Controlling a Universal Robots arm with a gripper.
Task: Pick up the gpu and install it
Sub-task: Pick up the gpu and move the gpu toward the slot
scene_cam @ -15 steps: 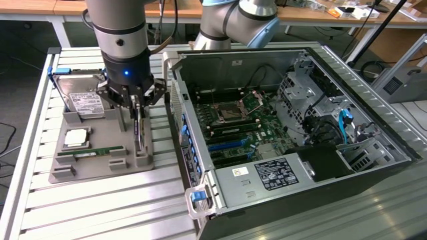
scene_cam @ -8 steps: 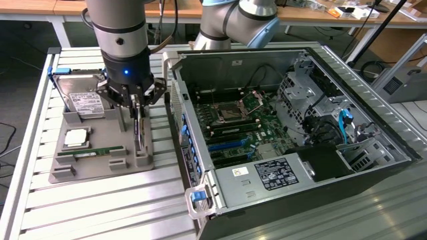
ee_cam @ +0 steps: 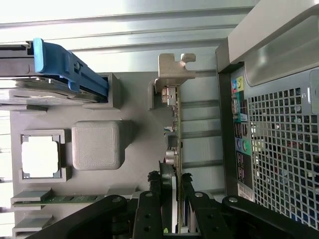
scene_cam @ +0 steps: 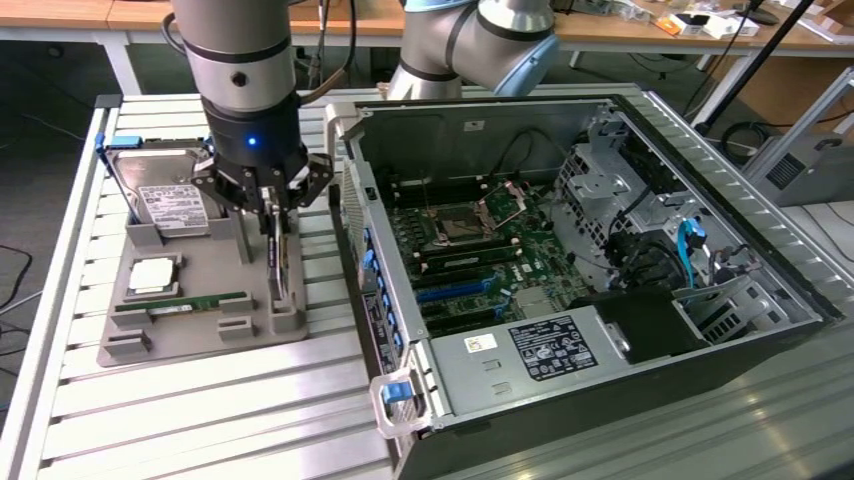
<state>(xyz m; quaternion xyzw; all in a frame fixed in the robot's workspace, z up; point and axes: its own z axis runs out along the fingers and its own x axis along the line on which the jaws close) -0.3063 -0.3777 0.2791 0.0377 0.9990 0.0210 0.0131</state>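
Gripper (scene_cam: 274,215): left-centre of the exterior view, pointing down over the gray holder (scene_cam: 200,335).
Fingers (ee_cam: 159,194): partly closed, clamped on both faces of the gpu (ee_cam: 175,124).
Gpu: upright on edge in the holder, on the exterior view's left of the open case (scene_cam: 747,250).

Slatted metal table (scene_cam: 200,420), grey parts holder (scene_cam: 200,338) lying on it, open computer case (scene_cam: 467,135) standing beside the holder

Exterior camera looks down from high, farther off, over gray tray (scene_cam: 200,338) and open PC case (scene_cam: 454,125). My wrist camera looks close past my gripper (ee_cam: 173,179) at the gpu (ee_cam: 175,132). Both views share tray, gpu, case side.
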